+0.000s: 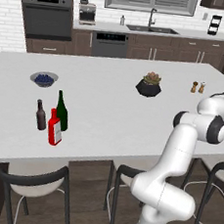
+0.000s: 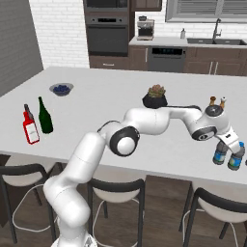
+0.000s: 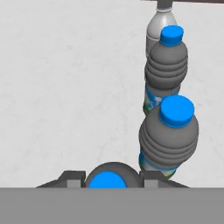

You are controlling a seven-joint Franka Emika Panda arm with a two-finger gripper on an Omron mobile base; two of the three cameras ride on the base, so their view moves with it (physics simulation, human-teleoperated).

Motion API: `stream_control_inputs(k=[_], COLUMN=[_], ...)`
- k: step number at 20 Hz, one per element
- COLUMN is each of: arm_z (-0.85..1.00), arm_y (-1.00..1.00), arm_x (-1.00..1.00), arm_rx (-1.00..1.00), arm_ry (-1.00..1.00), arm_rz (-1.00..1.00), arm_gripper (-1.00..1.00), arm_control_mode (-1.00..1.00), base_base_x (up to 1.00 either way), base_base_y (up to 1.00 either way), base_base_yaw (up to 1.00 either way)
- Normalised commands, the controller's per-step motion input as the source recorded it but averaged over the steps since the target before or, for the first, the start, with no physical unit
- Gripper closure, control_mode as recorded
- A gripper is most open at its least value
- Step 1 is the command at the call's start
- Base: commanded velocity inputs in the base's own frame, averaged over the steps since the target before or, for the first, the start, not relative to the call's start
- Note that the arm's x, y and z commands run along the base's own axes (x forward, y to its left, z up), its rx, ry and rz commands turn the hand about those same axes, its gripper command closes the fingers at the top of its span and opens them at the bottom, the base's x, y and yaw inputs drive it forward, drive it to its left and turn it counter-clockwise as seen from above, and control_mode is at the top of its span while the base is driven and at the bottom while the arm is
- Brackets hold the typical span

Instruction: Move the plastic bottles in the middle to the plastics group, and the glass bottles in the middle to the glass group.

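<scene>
- At the far left of the white island counter (image 1: 111, 94), the left base view shows a dark brown bottle (image 1: 41, 115), the tall green wine bottle (image 1: 62, 110) and the red bottle (image 1: 54, 128) standing close together.
- Behind them sits a bowl of blueberries (image 1: 44, 79).
- Mid-counter stands a dark potted plant (image 1: 149, 84), with two small shakers (image 1: 198, 87) to its right.
- The right base view shows the gripper (image 2: 230, 144) low at the counter's right end, beside blue-capped plastic bottles (image 2: 220, 153).
- The hand view looks down on a blue-capped bottle (image 3: 106, 179) sitting between the finger tips, which close narrowly on it; two more blue-capped bottles (image 3: 169, 131) and a grey-capped one (image 3: 162, 17) stand in a row alongside.
</scene>
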Motion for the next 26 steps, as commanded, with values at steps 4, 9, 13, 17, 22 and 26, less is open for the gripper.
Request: stream_control_inputs(k=[4,9,13,17,22,26], arm_z=[-0.24,-0.13,0.0,0.0,0.0,0.0], arm_y=[0.0,0.0,0.0,0.0,0.0,0.0], arm_x=[-0.06,-0.02,0.0,0.0,0.0,0.0], arm_rx=[0.0,0.0,0.0,0.0,0.0,0.0], arm_ry=[-0.06,-0.03,0.0,0.0,0.0,0.0], arm_rz=[0.0,0.0,0.0,0.0,0.0,0.0], arm_gripper=[1.0,1.0,1.0,1.0,-1.0,-1.0], arm_control_mode=[-1.0,-1.0,-1.0,-1.0,-1.0,-1.0], base_base_x=[0.0,0.0,0.0,0.0,0.0,0.0], base_base_y=[0.0,0.0,0.0,0.0,0.0,0.0], base_base_yaw=[0.0,0.0,0.0,0.0,0.0,0.0])
